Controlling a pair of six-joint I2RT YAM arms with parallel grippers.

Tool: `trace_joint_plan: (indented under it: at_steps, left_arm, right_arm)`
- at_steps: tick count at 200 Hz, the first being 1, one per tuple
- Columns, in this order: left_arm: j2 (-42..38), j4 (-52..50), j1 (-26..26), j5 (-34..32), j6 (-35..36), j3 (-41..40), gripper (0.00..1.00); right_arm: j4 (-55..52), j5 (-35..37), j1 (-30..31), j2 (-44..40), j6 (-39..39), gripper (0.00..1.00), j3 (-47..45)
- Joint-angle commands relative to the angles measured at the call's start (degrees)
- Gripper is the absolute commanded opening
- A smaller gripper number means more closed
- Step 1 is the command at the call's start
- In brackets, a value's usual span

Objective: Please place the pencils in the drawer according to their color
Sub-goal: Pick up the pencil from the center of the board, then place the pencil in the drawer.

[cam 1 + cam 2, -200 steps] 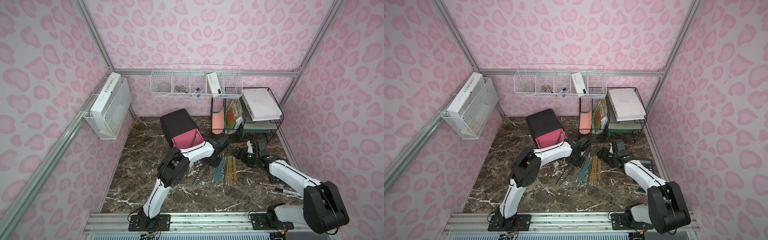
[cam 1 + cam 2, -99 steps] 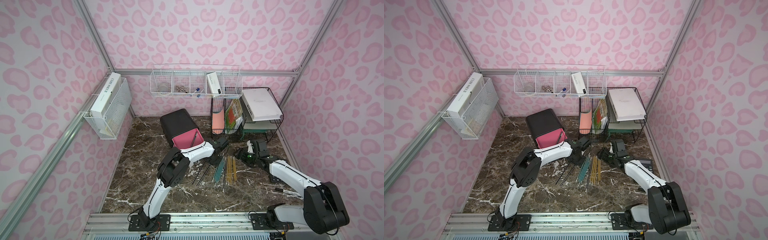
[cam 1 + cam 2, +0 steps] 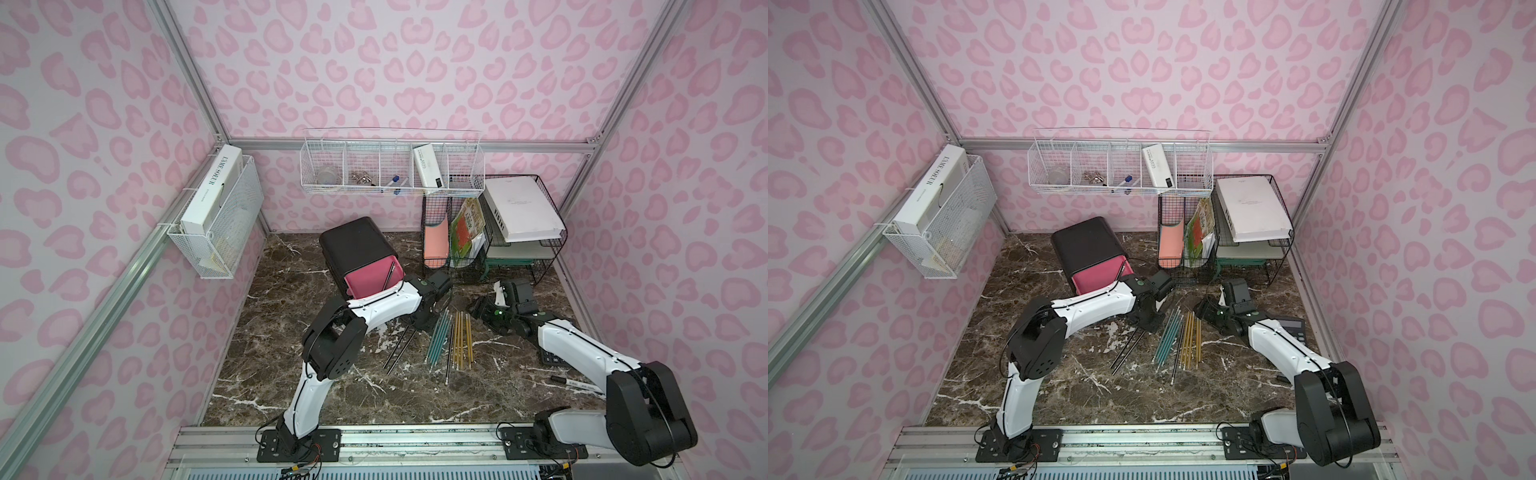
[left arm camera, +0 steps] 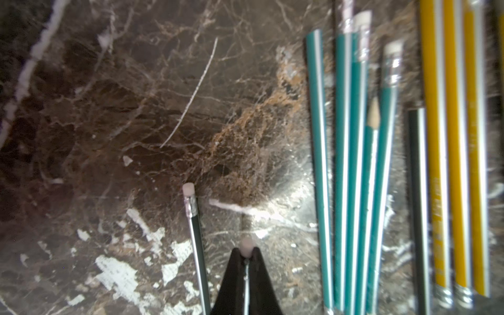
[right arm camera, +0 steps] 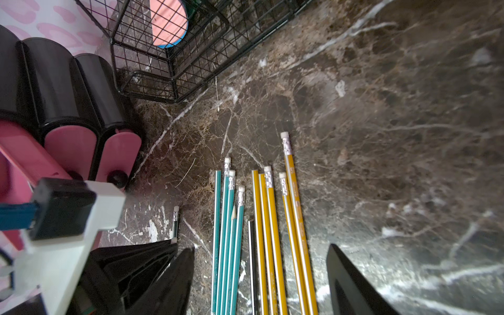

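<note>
My left gripper [image 4: 246, 255] is shut on the eraser end of a black pencil [image 3: 405, 347], down at the marble top. A second black pencil [image 4: 196, 245] lies right beside it. Teal pencils [image 3: 438, 338] [image 4: 351, 163] and yellow pencils [image 3: 462, 340] [image 5: 272, 218] lie in rows to the right, with one more black pencil [image 5: 252, 259] between them. The black drawer cabinet [image 3: 355, 243] [image 3: 1088, 245] stands behind, its top pink drawer [image 3: 374, 276] pulled out with a dark pencil inside. My right gripper [image 5: 259, 272] [image 3: 478, 309] hovers open over the far ends of the rows, holding nothing.
A black wire file rack [image 3: 490, 232] with books stands behind the right arm. A calculator [image 3: 552, 357] and a white marker [image 3: 577, 384] lie at the right. White wire baskets [image 3: 392, 166] hang on the walls.
My left jaws have closed the last bit onto the black pencil's end. My left arm has drawn a little to the left; the right arm has hardly moved, and the right gripper stays open.
</note>
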Motion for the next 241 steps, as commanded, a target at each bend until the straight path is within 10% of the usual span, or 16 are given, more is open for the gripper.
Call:
trace_joint_plan:
  at_steps: [1,100,241]
  left_arm:
    - [-1.44,-1.98,-0.15,1.67,0.12,0.21,0.0]
    - [-5.71,-2.54,-1.23,7.63,-0.55,2.36,0.0]
    - [-4.9,-8.85,5.6,-1.16,7.66,25.09,0.0]
  right_arm:
    - [0.52,-0.05,-0.02,0.12,-0.26,0.69,0.24]
    - [0.64,0.03,0.02,0.14,-0.04,0.69,0.05]
    - [1.12,-0.02,0.18,-0.03,0.53,0.69,0.41]
